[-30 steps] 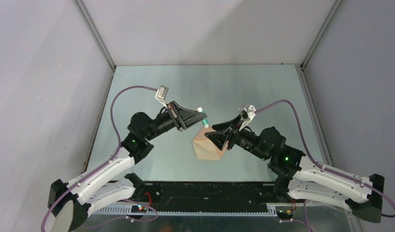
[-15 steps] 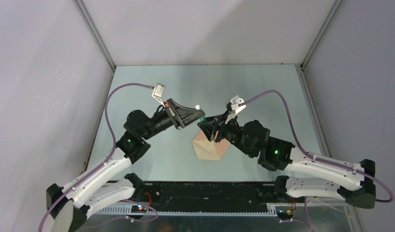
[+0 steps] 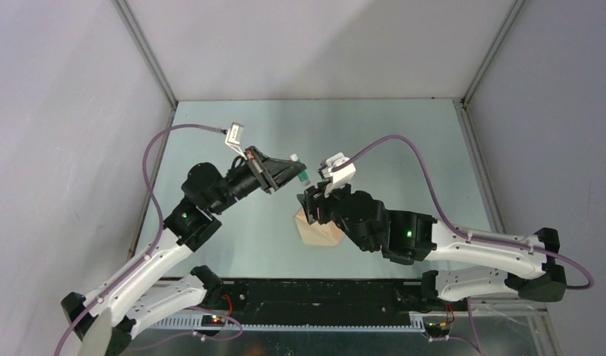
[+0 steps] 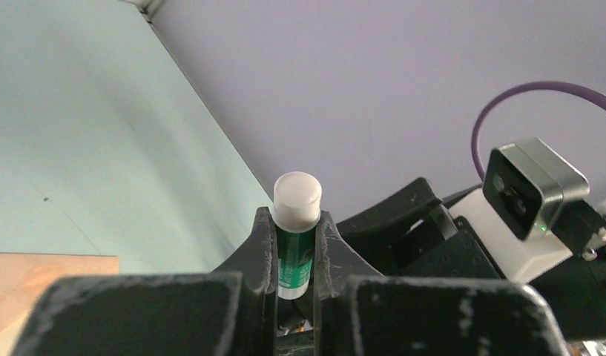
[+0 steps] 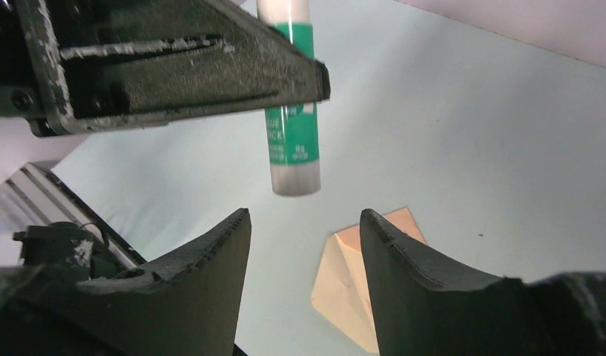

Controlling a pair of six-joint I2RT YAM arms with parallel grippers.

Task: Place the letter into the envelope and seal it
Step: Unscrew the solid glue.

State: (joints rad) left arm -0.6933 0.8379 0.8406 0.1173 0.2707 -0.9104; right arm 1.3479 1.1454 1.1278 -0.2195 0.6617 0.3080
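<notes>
My left gripper (image 3: 300, 170) is shut on a green glue stick (image 4: 295, 248) with a white cap (image 4: 297, 198), held above the table. In the right wrist view the glue stick (image 5: 291, 141) hangs from the left fingers (image 5: 173, 67), its white end just above my right gripper (image 5: 303, 215). That gripper is open with nothing between its fingers. The tan envelope (image 3: 319, 234) lies on the table below the right gripper (image 3: 312, 202), and its pointed flap and paler side show in the right wrist view (image 5: 344, 289). The letter is hidden.
The pale green table (image 3: 374, 141) is walled by grey panels on three sides. A black rail (image 3: 314, 293) runs along the near edge between the arm bases. The right arm's forearm (image 3: 403, 233) crosses the near right of the table.
My right arm has moved slightly left, its jaws now under the glue stick. The left arm has drawn slightly left, still holding the stick.
</notes>
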